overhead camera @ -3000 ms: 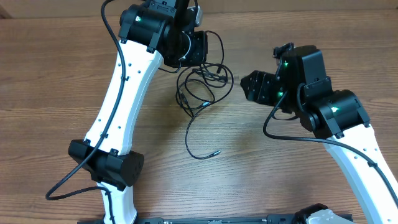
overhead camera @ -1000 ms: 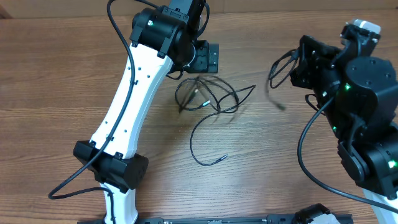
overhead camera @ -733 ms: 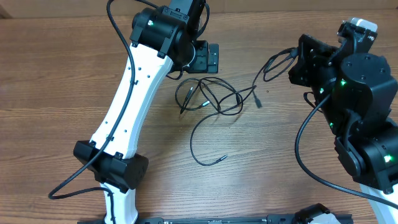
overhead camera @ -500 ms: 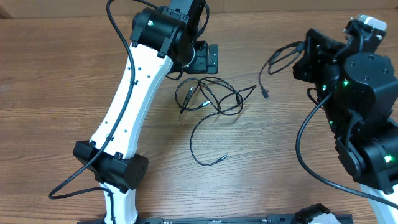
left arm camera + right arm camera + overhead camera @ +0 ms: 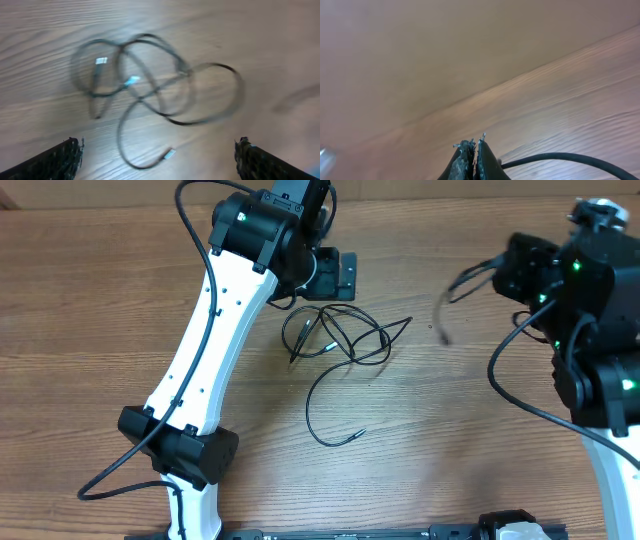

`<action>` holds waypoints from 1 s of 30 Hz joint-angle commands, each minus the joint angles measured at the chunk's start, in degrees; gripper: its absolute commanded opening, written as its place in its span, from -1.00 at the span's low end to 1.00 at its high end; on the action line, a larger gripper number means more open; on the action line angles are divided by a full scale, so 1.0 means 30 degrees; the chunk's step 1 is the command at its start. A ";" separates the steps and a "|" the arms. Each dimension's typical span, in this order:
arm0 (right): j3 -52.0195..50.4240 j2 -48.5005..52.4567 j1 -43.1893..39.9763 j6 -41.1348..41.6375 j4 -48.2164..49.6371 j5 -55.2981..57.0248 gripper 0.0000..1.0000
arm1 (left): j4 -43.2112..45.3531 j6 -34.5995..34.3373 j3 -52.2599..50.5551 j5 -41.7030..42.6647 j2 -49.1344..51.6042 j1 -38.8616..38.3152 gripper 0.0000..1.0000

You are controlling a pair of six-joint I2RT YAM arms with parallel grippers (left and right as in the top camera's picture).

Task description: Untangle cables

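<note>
Left tool (image 5: 335, 275): released, fingers spread wide, nothing between them. It hangs over the upper edge of the tangle, upper middle of the overhead view.
Right tool (image 5: 505, 268): clenched, with no gap between the fingers in its wrist view. It appears to be grasping one cable, upper right of the overhead view.
Free cable (image 5: 440, 308): a thin blurred arc hanging from the right tool, raised off the bench (image 5: 90, 330). Its loose end dangles well apart from the tangle.
Tangle (image 5: 335, 338): lies on the bench at the centre, with several loops crossing one another. Two small plugs sit inside the loops, and one long tail curls toward the lower middle and ends in a plug.
Done so far: by the look of it, one cable is drawn clear of the rest.
Left to do: the free cable is not yet laid down. The loops at the centre are crossed and need pulling apart.
Progress: early to middle, judged from how much remains knotted.
</note>
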 commanded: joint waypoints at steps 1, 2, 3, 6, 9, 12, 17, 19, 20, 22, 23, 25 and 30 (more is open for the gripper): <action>0.0357 -0.0029 -0.0036 0.0780 0.0546 -0.3016 -0.93 | 0.0182 0.3781 0.0423 0.5457 0.0066 -0.0029 1.00; 0.0357 -0.0036 -0.0036 0.1144 0.0838 -0.3249 -0.93 | 0.0182 0.4131 0.0423 0.5872 0.0066 -0.0029 0.96; 0.0364 -0.0036 -0.0036 0.1355 0.1115 -0.3453 -0.93 | 0.0175 0.4444 0.0423 0.5989 0.0066 -0.0029 0.90; 0.0364 -0.0036 -0.0036 0.2244 0.2244 -0.4386 -0.93 | 0.0095 0.6069 0.0423 0.6586 0.0066 -0.0168 0.79; 0.0364 -0.0036 -0.0036 0.4051 0.3060 -0.5268 -0.92 | -0.0124 0.8735 0.0423 0.7490 0.0066 -0.0517 0.90; 0.0364 -0.0036 -0.0036 0.5122 0.3497 -0.6390 -0.93 | 0.0066 1.0528 0.0423 0.7395 0.0066 -0.0984 1.00; 0.0364 -0.0036 -0.0036 0.6535 0.3541 -0.8393 -0.93 | 0.1479 1.1009 0.0423 0.6776 0.0066 -0.1275 0.98; 0.0364 -0.0036 -0.0036 0.6812 0.3585 -0.8728 -0.93 | 0.1894 1.1001 0.0423 0.6572 0.0066 -0.1260 0.93; 0.0364 -0.0036 -0.0036 0.6943 0.3636 -0.8721 -0.93 | 0.2055 1.1009 0.0423 0.6397 0.0066 -0.1260 0.79; 0.0364 -0.0036 -0.0036 0.6943 0.3723 -0.8721 -0.93 | 0.2135 1.1009 0.0423 0.6404 0.0066 -0.1260 0.60; 0.0364 -0.0036 -0.0036 0.6943 0.3759 -0.8728 -0.93 | 0.2149 1.1009 0.0423 0.6404 0.0066 -0.1260 0.48; 0.0364 -0.0036 -0.0036 0.6943 0.3832 -0.8728 -0.93 | 0.2127 1.1009 0.0423 0.6397 0.0066 -0.1260 0.23; 0.0364 -0.0036 -0.0044 0.6936 0.3971 -0.8546 -0.93 | 0.2120 1.1009 0.0423 0.6390 0.0066 -0.1260 -0.29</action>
